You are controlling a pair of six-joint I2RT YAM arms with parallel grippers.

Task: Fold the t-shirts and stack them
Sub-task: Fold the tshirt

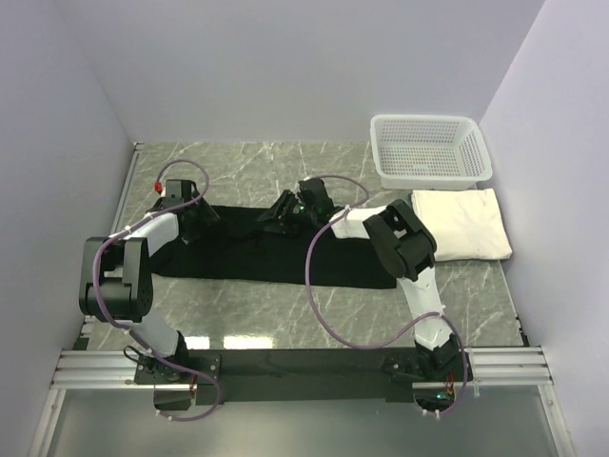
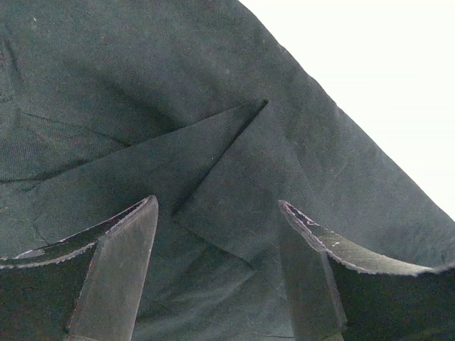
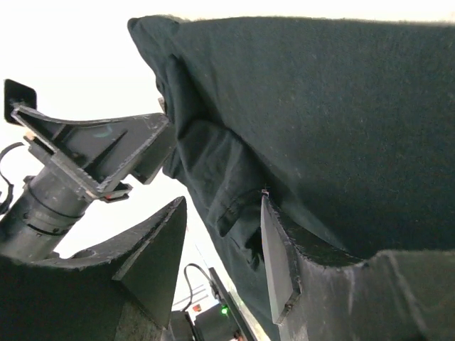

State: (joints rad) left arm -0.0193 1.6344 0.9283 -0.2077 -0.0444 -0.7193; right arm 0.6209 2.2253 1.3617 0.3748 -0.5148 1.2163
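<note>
The black t-shirt (image 1: 276, 257) lies spread flat across the middle of the table. My left gripper (image 1: 197, 221) sits low over its left end. It is open (image 2: 217, 202), with a folded corner of black cloth (image 2: 234, 177) lying between the jaws, not pinched. My right gripper (image 1: 284, 214) is at the shirt's far edge near the middle. It is open (image 3: 222, 200) too. A bunched hem of the black shirt (image 3: 227, 192) reaches into the gap, and one finger (image 3: 281, 263) rests against the cloth. The cream-white t-shirt (image 1: 464, 224) lies folded at the right.
A white mesh basket (image 1: 428, 152) stands at the back right, just behind the cream shirt. The marble table (image 1: 285, 314) is walled at the back and on both sides. The other arm (image 3: 92, 153) shows close by in the right wrist view.
</note>
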